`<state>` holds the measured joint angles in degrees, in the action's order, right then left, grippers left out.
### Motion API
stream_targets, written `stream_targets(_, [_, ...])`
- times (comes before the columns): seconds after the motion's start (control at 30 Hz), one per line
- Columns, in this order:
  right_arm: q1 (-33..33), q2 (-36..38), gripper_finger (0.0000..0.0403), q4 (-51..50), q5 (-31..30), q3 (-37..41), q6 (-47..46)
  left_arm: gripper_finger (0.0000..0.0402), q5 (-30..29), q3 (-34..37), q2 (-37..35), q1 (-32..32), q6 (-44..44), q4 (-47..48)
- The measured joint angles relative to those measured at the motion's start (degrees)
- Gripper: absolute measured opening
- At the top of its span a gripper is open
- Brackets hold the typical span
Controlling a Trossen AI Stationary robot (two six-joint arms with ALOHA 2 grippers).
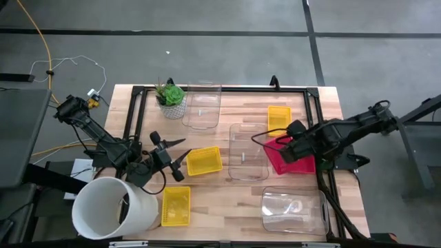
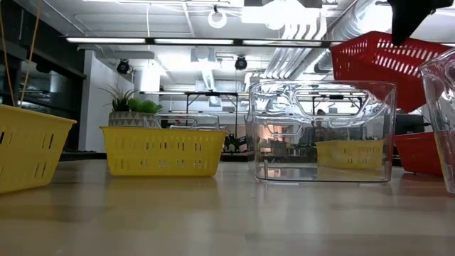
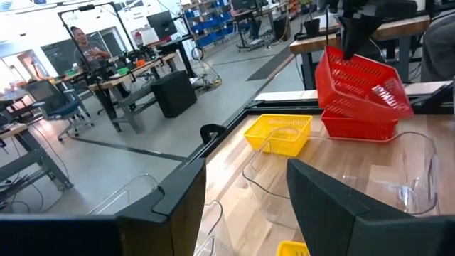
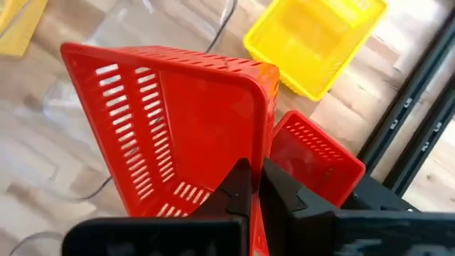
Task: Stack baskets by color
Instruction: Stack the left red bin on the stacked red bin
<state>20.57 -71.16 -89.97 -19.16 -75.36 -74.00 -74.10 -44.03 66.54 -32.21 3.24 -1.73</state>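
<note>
1 wooden table (image 1: 234,196), grey floor (image 1: 207,55), workshop benches (image 3: 121,82) behind

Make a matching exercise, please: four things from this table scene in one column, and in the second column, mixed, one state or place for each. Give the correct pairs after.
Things
1. right gripper
2. left gripper
3. lifted red basket
4. second red basket

States or places
A. resting on the table, below the lifted one
B. open, holding nothing, next to a yellow basket
C. shut on a basket wall
D. tilted in the air, off the table

Pairs: 1-C, 2-B, 3-D, 4-A
</note>
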Motion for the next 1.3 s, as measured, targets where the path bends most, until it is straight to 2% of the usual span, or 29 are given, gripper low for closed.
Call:
stream_targets(0.13, [-2.14,0.02,0.0,-0.03,0.34,-4.21,6.0,0.0184,0.01,0.0,0.0,-0.02,-0.45,-0.78])
stream_targets(0.2, [-3.92,0.04,0.0,0.0,3.68,-6.67,8.87,0.0184,0.01,0.0,0.0,-0.02,-0.43,-1.12])
stream_targets(0.3, [-7.2,0.02,0.0,0.02,12.72,-9.01,10.62,0.0184,0.01,0.0,0.0,0.0,-0.45,-1.14])
stream_targets(0.43, [-9.7,-0.13,0.0,0.12,28.07,-8.05,8.71,0.0184,0.03,0.0,0.02,0.0,-0.45,-1.16])
stream_targets(0.57, [-7.22,0.06,0.0,0.02,39.57,-2.32,1.41,0.0184,0.66,0.0,0.04,-0.02,-0.44,-1.14])
stream_targets(0.7, [-3.1,0.8,0.0,-0.05,45.97,5.32,-4.2,0.0184,1.82,0.0,0.04,-0.02,-0.45,-1.14])
stream_targets(0.8, [-1.33,2.23,0.0,-0.13,44.88,10.08,-8.0,0.0184,1.91,0.0,0.04,-0.02,-1.1,-1.32])
stream_targets(1.0, [-1.33,6.16,0.0,-0.07,31.05,12.81,-12.99,0.0184,2.03,0.0,0.04,0.87,-5.43,-4.64])
stream_targets(1.3, [-7.4,15.58,0.0,-0.09,17.27,14.62,-17.68,0.0184,7.4,0.0,0.04,3.85,-5.53,-4.59])
